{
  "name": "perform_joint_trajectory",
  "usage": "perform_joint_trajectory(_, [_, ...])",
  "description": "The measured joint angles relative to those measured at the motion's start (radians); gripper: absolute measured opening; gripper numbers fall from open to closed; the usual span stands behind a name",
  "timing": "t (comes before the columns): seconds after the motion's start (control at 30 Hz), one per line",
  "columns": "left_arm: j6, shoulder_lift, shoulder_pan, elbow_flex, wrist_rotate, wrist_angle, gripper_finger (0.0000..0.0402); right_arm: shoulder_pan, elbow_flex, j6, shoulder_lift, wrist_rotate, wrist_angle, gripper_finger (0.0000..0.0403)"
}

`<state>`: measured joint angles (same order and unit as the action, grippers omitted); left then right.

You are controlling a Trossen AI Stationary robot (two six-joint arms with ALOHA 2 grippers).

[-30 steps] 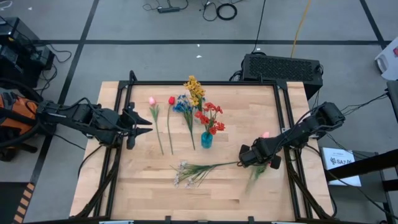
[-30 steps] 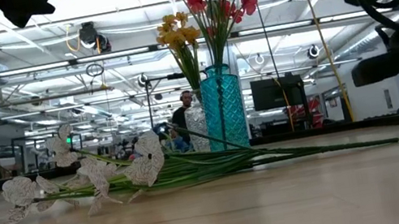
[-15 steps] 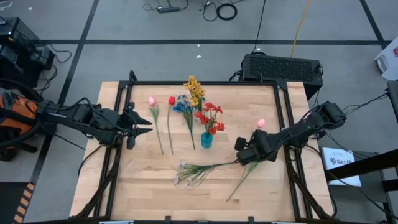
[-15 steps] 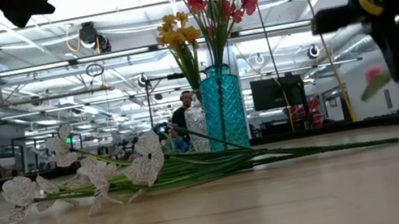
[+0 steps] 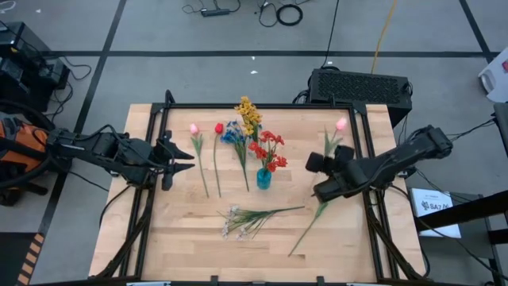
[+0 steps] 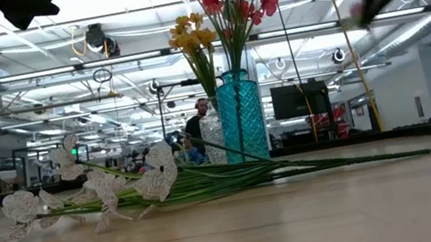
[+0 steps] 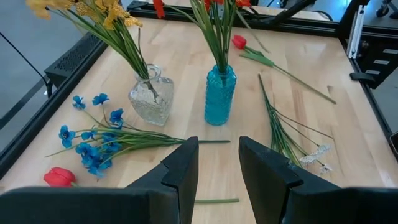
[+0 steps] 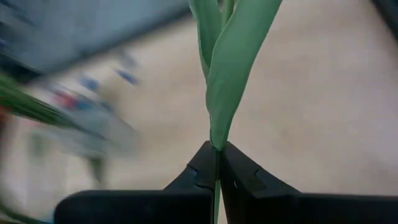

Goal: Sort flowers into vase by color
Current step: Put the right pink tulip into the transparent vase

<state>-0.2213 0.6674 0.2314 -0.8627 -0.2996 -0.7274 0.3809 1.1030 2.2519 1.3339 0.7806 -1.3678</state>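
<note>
The right gripper (image 5: 328,176) is pinched tight on a pink tulip (image 5: 341,124), and in the right wrist view you can see the two fingers (image 8: 202,169) pressed together around the stem with the green leaf (image 8: 231,62) sticking straight out past them. From above, the bloom sits beyond the gripper toward the far right corner of the table (image 5: 190,254), while the stem (image 5: 305,230) trails back the other way toward the near edge. It's lifted off the wood, since the low view shows that arm high up.

Near the front lies the white spray (image 5: 238,221), stems pointing toward the right arm, apart from it. Behind that stands the blue vase (image 5: 263,178) with the red spray (image 5: 268,147) in it, and just beyond, a clear glass vase (image 7: 151,99) holding the yellow spray (image 5: 248,115).

Left of the vases, flat on the table: blue spray (image 5: 232,135), red tulip (image 5: 219,128), and another pink tulip (image 5: 194,128).

The left gripper (image 5: 189,163) hangs at the left edge just beside those tulips, fingers (image 7: 181,171) parted, holding nothing.
</note>
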Motion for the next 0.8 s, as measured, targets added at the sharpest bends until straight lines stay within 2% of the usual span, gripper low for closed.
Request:
perform_joint_trajectory(0.07, [0.001,0.000,0.000,0.000,-0.032,0.006,0.0122,-0.013,0.000,-0.060,-0.027,0.122,0.035,0.0002])
perform_joint_trajectory(0.2, [-0.005,0.000,0.000,0.000,-0.104,0.009,0.0122,-0.086,0.000,-0.337,-0.082,0.254,0.120,0.0002])
perform_joint_trajectory(0.3, [-0.005,0.000,0.000,0.000,-0.125,0.012,0.0122,-0.175,0.000,-0.479,-0.122,0.255,0.180,0.0001])
perform_joint_trajectory(0.37, [-0.005,0.000,-0.001,0.000,-0.135,0.017,0.0122,-0.257,0.000,-0.636,-0.148,0.223,0.219,0.0001])
perform_joint_trajectory(0.43, [-0.006,0.000,-0.001,0.000,-0.165,0.026,0.0122,-0.354,-0.002,-0.835,-0.166,0.163,0.291,0.0001])
perform_joint_trajectory(0.5, [-0.005,0.000,-0.002,0.000,-0.197,0.043,0.0122,-0.465,-0.021,-1.091,-0.189,0.056,0.440,0.0000])
perform_joint_trajectory(0.57, [-0.005,0.000,-0.002,0.000,-0.221,0.059,0.0122,-0.590,-0.066,-1.394,-0.212,-0.095,0.689,0.0000])
perform_joint_trajectory(0.63, [-0.006,0.000,-0.002,0.000,-0.242,0.071,0.0122,-0.716,-0.125,-1.616,-0.219,-0.283,0.942,0.0000])
perform_joint_trajectory(0.7, [-0.006,0.000,-0.002,0.000,-0.264,0.066,0.0122,-0.832,-0.168,-1.705,-0.219,-0.421,1.083,0.0000])
perform_joint_trajectory(0.8, [-0.006,0.000,-0.002,0.000,-0.270,0.065,0.0122,-0.986,-0.208,-1.790,-0.219,-0.556,1.168,0.0000])
